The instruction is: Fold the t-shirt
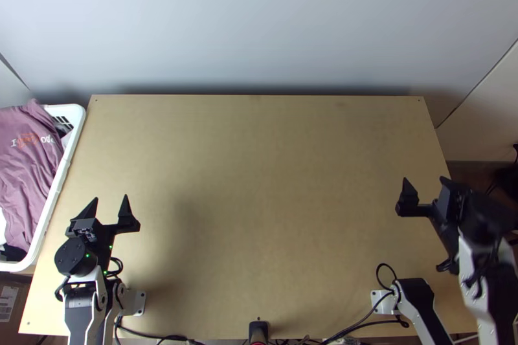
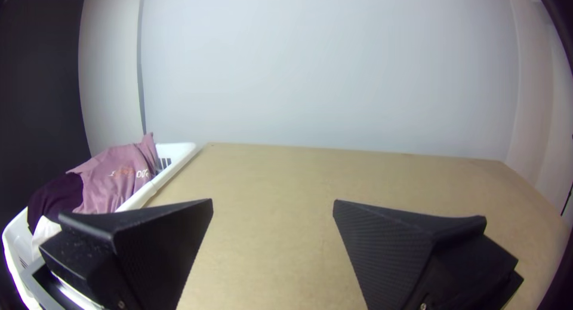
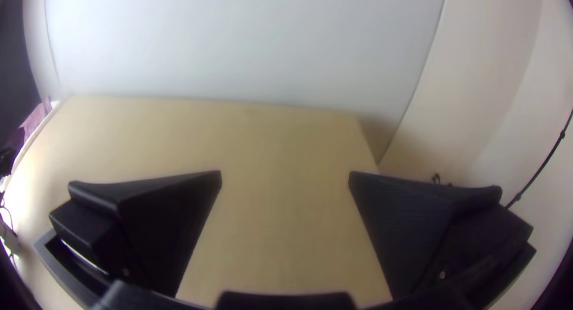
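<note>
The mauve cloth (image 1: 29, 173), probably the t-shirt, lies rumpled in the white basket (image 1: 59, 180), leftward and slightly beyond the nearer left gripper (image 1: 111, 198), spread wide. The right gripper (image 1: 425, 179), also spread, is well apart.

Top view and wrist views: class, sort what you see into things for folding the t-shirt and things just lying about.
For the job:
- mauve printed cloth, probably the t-shirt, bunched
- white basket holding it
- left claw, right claw, both open
- table

Lying about:
- dark cloth in the basket
- black cables

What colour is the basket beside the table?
White; the basket shows best in the top view.
</note>
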`<control>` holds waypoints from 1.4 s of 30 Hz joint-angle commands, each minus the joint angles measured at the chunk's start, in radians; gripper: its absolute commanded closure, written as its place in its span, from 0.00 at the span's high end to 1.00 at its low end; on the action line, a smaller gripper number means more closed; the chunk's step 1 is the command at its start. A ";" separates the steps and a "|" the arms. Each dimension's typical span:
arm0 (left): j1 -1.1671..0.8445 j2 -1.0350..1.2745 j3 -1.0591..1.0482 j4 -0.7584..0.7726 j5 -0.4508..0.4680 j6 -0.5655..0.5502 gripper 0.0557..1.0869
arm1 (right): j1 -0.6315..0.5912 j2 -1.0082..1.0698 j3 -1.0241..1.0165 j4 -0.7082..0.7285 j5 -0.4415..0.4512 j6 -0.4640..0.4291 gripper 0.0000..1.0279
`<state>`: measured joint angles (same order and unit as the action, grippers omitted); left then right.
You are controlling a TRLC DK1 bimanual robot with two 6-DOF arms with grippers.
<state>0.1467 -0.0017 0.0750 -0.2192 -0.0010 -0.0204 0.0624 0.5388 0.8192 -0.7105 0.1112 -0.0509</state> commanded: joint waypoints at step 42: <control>0.734 1.525 1.194 -0.031 -0.033 -0.271 0.95 | 0.228 0.239 0.376 -0.299 0.074 0.273 0.97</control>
<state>0.7837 1.1748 1.0321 -0.2665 -0.0341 -0.2409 0.2924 0.7811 1.1809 -0.9981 0.1860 0.2214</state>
